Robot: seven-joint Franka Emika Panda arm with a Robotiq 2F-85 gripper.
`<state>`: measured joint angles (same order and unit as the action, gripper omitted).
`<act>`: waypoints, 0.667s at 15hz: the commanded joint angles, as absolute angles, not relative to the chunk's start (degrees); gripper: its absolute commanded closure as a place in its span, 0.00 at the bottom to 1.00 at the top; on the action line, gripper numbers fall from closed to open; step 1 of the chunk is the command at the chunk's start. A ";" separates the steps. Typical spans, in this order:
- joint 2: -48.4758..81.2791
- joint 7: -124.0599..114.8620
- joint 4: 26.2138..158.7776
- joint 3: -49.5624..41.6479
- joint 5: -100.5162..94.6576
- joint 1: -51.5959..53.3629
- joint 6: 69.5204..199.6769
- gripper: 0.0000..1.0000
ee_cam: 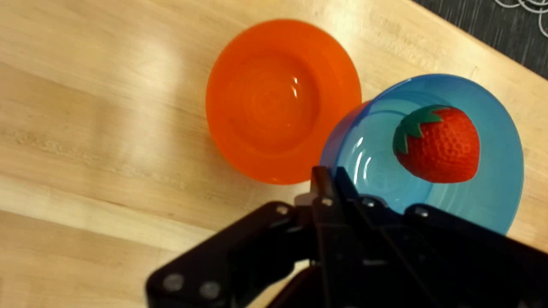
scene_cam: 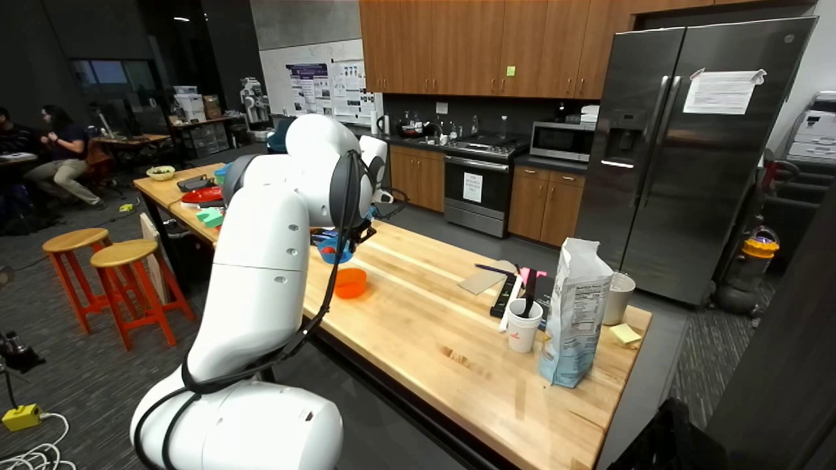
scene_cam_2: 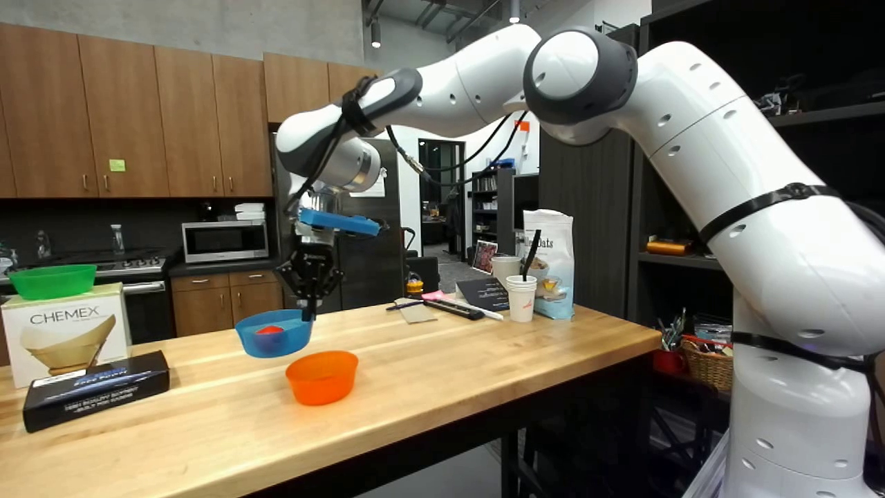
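My gripper (ee_cam: 330, 172) is shut on the near wall of a translucent blue bowl (ee_cam: 492, 201). A red toy strawberry (ee_cam: 445, 147) with green leaves lies inside this bowl. In an exterior view the gripper (scene_cam_2: 309, 311) points down and the blue bowl (scene_cam_2: 276, 346) hangs slightly tilted, seemingly a little above the table. An orange bowl (ee_cam: 274, 107) stands empty on the table, beside and partly under the blue bowl's edge in the wrist view. The orange bowl also shows in both exterior views (scene_cam: 351, 284) (scene_cam_2: 321, 379). The arm partly hides the gripper in an exterior view (scene_cam: 362, 236).
A Chemex box (scene_cam_2: 66, 335) with a green bowl (scene_cam_2: 54, 281) on top and a black box (scene_cam_2: 97, 389) stand on the wooden table (scene_cam_2: 442, 377). At its far end are white cups (scene_cam: 524, 329), a tall bag (scene_cam: 575, 326), a black tray (scene_cam: 504, 297) and a beige cup (scene_cam: 617, 300).
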<state>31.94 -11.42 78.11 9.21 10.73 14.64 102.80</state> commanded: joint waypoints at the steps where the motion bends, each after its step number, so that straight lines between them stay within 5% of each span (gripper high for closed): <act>1: 32.76 -16.91 73.72 7.98 9.11 15.46 93.21 0.99; 10: 36.34 -24.04 65.01 4.17 -7.76 20.83 73.60 0.99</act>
